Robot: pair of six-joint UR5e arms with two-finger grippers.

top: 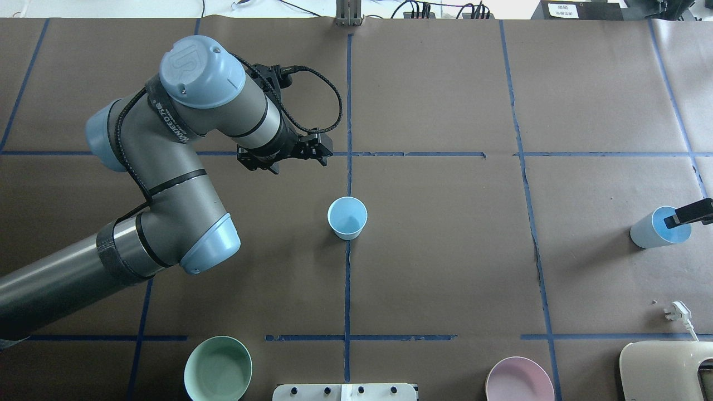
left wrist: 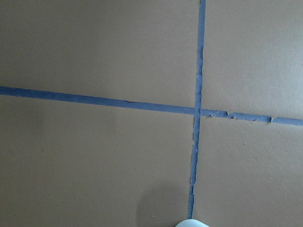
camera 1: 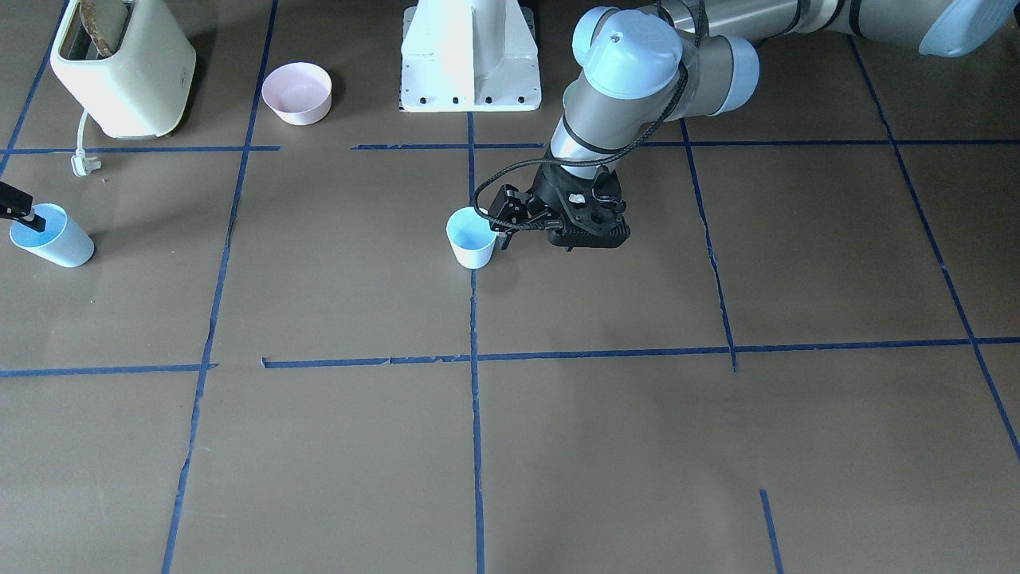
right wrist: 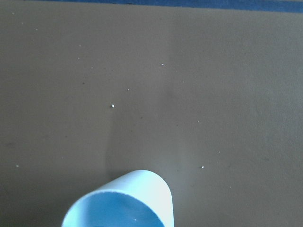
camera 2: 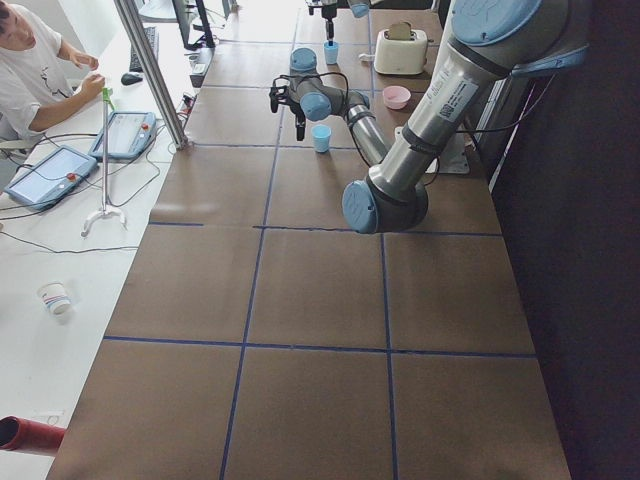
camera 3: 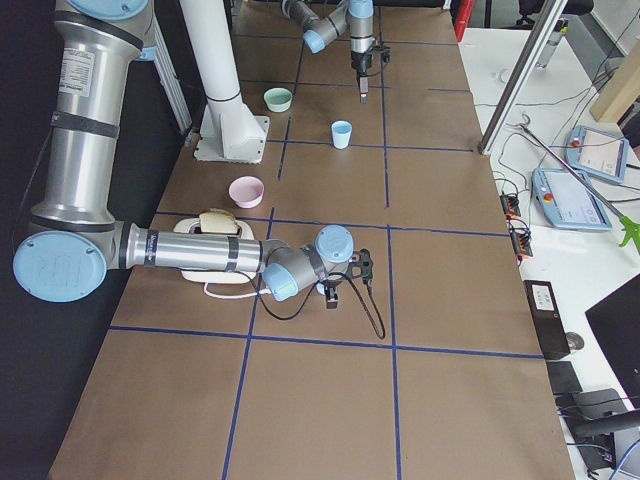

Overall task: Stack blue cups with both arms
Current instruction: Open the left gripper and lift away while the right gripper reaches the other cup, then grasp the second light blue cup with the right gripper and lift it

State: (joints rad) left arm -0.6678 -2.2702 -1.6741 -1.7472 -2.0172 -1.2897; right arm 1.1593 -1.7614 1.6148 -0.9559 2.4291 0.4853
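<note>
Centre cup [top: 347, 218] stands mouth-up; right fingers [top: 690, 213] start closing on the side cup [top: 648, 235]; left fingers' [camera 3: 361, 94] spread unclear.

This is a robotics lab set up for manipulation trials. A left arm [top: 167, 184] and a right arm [camera 3: 190, 250], both industrial jointed units, rise from a white pedestal [camera 1: 470, 56] bolted at the near edge of a long table [top: 445, 250] covered in brown paper and ruled into a grid with blue tape [top: 347, 278]. Household props sit on it as test pieces: a cream toaster [camera 1: 123, 68], a pink bowl [camera 1: 297, 92] and a mint-green bowl [top: 218, 368]. At the far side an operator [camera 2: 30, 70] sits at a white bench with teach pendants [camera 2: 50, 175], a keyboard [camera 2: 150, 45], loose cables and an aluminium post [camera 2: 150, 70].
</note>
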